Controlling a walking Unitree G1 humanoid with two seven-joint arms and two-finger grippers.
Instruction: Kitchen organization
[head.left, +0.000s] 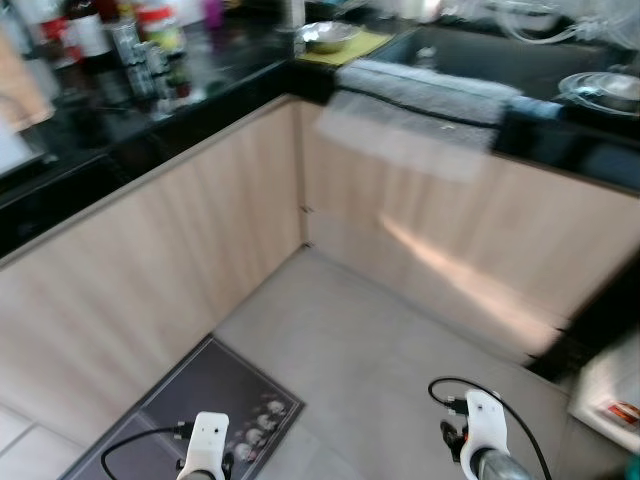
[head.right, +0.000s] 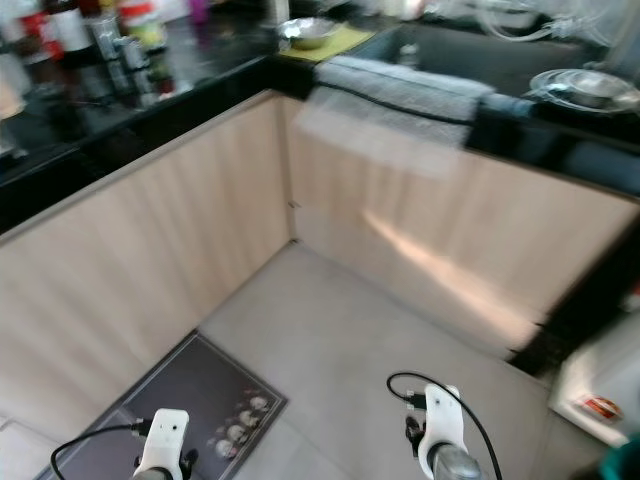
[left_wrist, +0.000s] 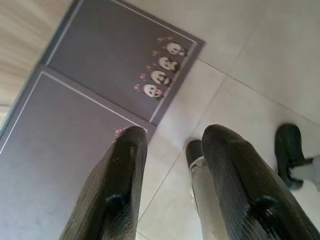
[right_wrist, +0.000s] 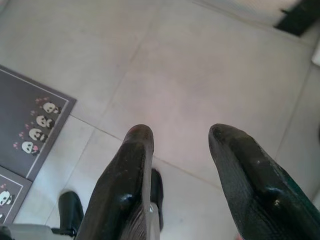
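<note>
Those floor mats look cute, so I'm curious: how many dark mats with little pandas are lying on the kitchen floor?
2. One mat lies by the wooden cabinet front with a row of four pandas at its corner; the second mat lies edge to edge with it, partly behind the left gripper. More may lie out of view.

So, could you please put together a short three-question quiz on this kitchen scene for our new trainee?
1. True or false: the left gripper is open and holds nothing.
2. What lies draped over the counter edge by the sink? A) grey towel B) apron C) plastic bag
3. Fill in: the dark floor mat shows a row of small ____ faces.

Key: 1 true; 2 A; 3 panda. The right gripper is likewise open over the floor tiles.
</note>
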